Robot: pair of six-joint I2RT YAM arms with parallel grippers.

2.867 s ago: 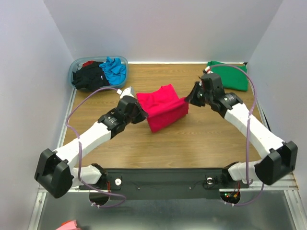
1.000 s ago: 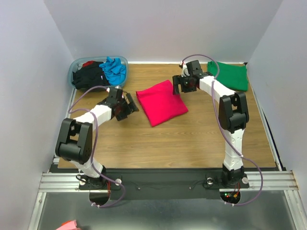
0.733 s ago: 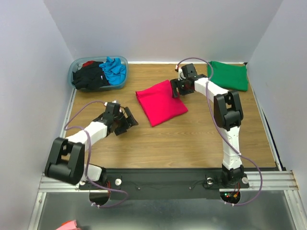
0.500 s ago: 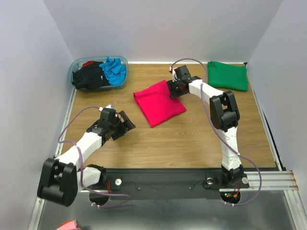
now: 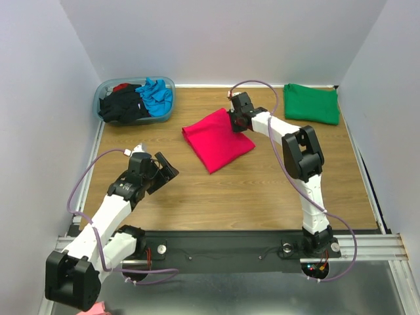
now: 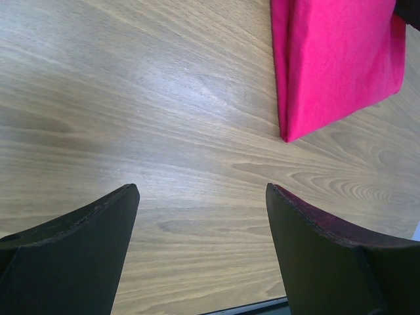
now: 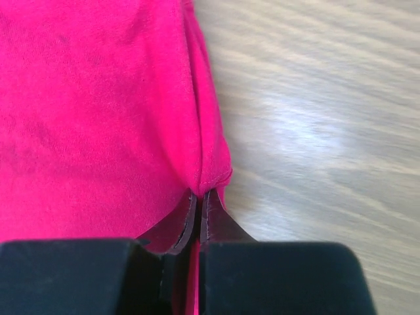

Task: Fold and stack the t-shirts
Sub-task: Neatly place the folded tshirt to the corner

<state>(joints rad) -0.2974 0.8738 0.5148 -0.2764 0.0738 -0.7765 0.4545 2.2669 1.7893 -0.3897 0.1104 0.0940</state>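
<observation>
While right gripper (image 7: pixel 199 202) pinches the folded magenta-red shirt (image 5: pixel 216 141) at its far edge, mid-table | left gripper (image 6: pixel 200 190) spread, empty | bite depth unclear | likely bound for green shirt (image 5: pixel 312 104): lift slowly, low, so folds hold.

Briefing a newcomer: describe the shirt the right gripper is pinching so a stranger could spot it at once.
On the wooden table, just beyond its middle, lies a folded magenta-red t-shirt, one edge pinched by the right gripper. Colour sets it apart: the folded green t-shirt lies far right, and the black t-shirt and turquoise t-shirt are bunched in the tub far left.
</observation>
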